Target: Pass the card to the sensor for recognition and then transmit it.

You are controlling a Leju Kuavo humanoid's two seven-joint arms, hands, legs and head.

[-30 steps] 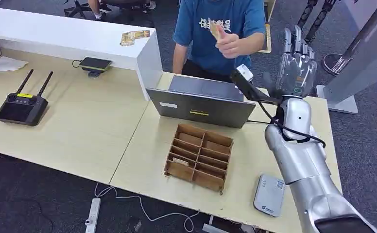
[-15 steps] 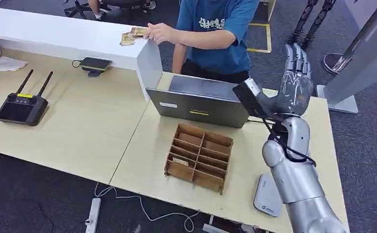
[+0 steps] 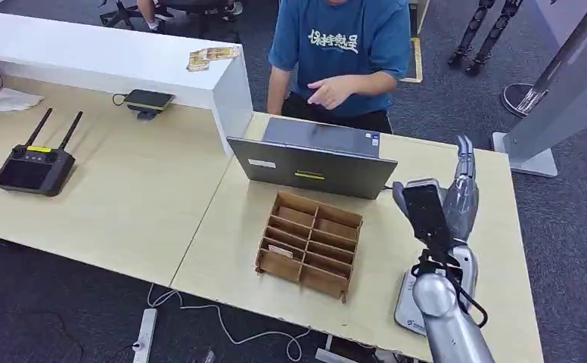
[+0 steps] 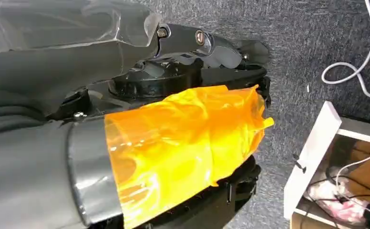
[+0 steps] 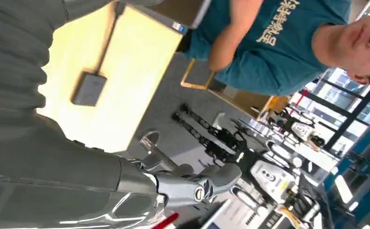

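While the right hand [image 3: 461, 193] hangs spread and empty above the table's [image 3: 502, 249] right edge, the grey sensor lies beneath.

Light wood bench [image 3: 124, 197] spans the frame; white counter [image 3: 86, 57] upper left; dark grey carpet [image 3: 570, 227] right.

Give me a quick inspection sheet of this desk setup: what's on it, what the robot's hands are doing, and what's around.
Surface: light wooden table, white raised counter behind.
Job's things: cards on the counter; grey sensor at the near edge.
Clutter: wooden divided tray, laptop, black controller, phone, paper.
Hands: right hand raised, fingers straight, holding nothing; left hand state unclear.
Cables: white cable and power strip on the floor.
Surroundings: person in a blue shirt behind the laptop.
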